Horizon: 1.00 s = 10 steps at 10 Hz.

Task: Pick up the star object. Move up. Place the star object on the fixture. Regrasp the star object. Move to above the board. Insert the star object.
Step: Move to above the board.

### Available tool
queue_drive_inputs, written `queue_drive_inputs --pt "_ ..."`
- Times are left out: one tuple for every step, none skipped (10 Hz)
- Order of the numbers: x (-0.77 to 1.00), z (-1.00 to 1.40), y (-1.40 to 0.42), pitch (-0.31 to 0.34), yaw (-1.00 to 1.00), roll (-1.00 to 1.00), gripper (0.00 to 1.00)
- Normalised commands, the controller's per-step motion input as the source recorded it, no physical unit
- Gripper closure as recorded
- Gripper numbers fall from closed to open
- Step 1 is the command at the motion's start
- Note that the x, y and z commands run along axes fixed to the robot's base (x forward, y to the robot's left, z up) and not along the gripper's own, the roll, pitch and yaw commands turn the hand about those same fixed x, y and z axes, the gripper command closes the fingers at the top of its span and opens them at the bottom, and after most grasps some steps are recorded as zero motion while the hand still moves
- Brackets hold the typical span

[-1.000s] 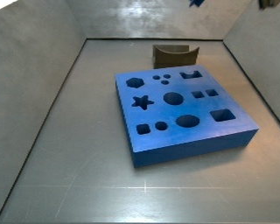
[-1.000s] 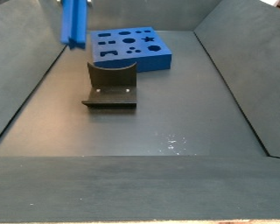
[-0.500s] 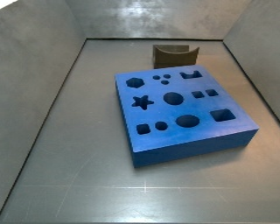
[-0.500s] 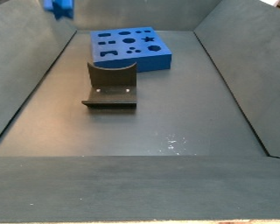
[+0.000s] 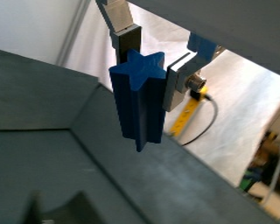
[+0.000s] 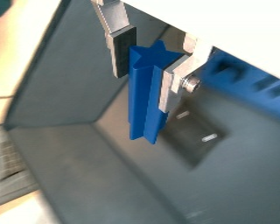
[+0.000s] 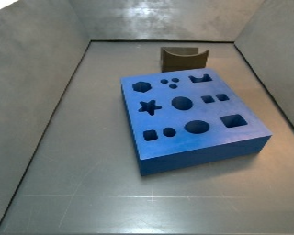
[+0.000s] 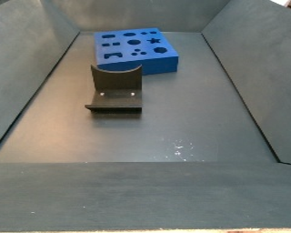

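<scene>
In both wrist views my gripper (image 5: 152,70) (image 6: 149,66) is shut on the star object (image 5: 140,101) (image 6: 146,96), a blue star-section peg hanging down between the silver fingers (image 5: 129,42) (image 6: 122,48). It is held high above the floor. The gripper is out of both side views. The board (image 7: 205,142) (image 8: 156,63), a thick blue slab with cut-out holes, lies on the floor with its star-shaped hole (image 7: 149,106) showing. The fixture (image 7: 182,58) (image 8: 115,89), a dark notched block, stands beside the board. A wrist view shows the board's edge (image 6: 245,73) below.
Grey sloping walls (image 7: 39,64) (image 8: 251,64) enclose the dark floor (image 8: 160,127). A wrist view looks past the wall's rim to a yellow power strip outside.
The gripper with the star object has risen out of the top left of a side view. The board and the fixture have not moved.
</scene>
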Motion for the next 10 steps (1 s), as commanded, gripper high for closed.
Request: queue_drive_inputs --pt "-0.83 0.07 -1.00 -0.066 -0.10 -1.00 1.00" --pt "-0.84 0.08 -1.00 -0.072 -0.11 -1.00 1.00" --pt "-0.85 0.08 -1.00 -0.075 -0.11 -1.00 1.00" --pt "-0.88 0.07 -1.00 -0.076 -0.11 -1.00 1.00" --pt "-0.90 0.09 -1.00 -0.074 -0.12 -1.00 1.00" --pt "-0.96 0.08 -1.00 -0.088 -0.12 -1.00 1.00" --pt "-0.86 0.06 -0.87 -0.090 -0.11 -1.00 1.00" --pt "-0.54 0.05 -0.47 -0.109 -0.11 -1.00 1.00" --pt "-0.38 0.02 -0.31 -0.100 -0.10 -0.91 1.00" --pt "-0.19 0.01 -0.13 -0.051 -0.05 -0.61 1.00"
